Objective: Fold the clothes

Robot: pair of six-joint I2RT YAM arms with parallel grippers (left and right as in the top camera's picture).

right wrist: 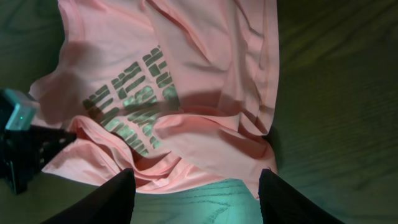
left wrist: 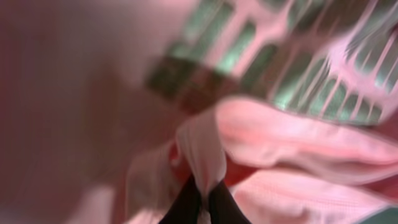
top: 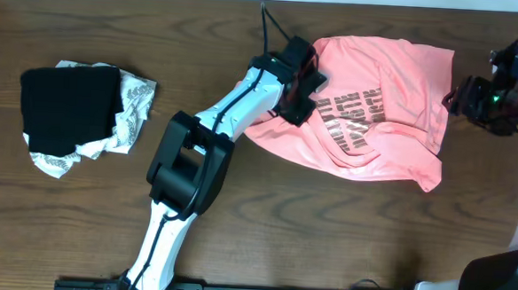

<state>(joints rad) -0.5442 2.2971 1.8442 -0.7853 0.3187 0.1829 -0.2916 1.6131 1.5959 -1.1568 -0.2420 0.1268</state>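
Barely begun, by the look of it: no neat fold anywhere, and nearly all of the folding left to do.

Far left on the worktop (top: 325,242): one black folded garment (top: 70,108), resting on one white cloth with grey pattern (top: 135,99). Well apart from the rest, and not part of this job.

Near the middle: one left end effector (top: 297,89), pinched shut on a small bunch of pink fabric at the left side of the shirt.

Right of the middle, toward the back edge: one salmon-pink T-shirt (top: 395,99), lying on the worktop, rumpled and lopsided, with lumpy edges and wrinkles. Three lines of brownish-gold lettering (top: 354,119) facing up, a bit creased. Probably needs pulling flat first, then folding of the sides and the body.

Far right: one right end effector (top: 457,95), jaws wide apart, holding nothing, hanging just by the right edge of the shirt.

Counted in all: one T-shirt, one black garment, one white cloth, two end effectors.
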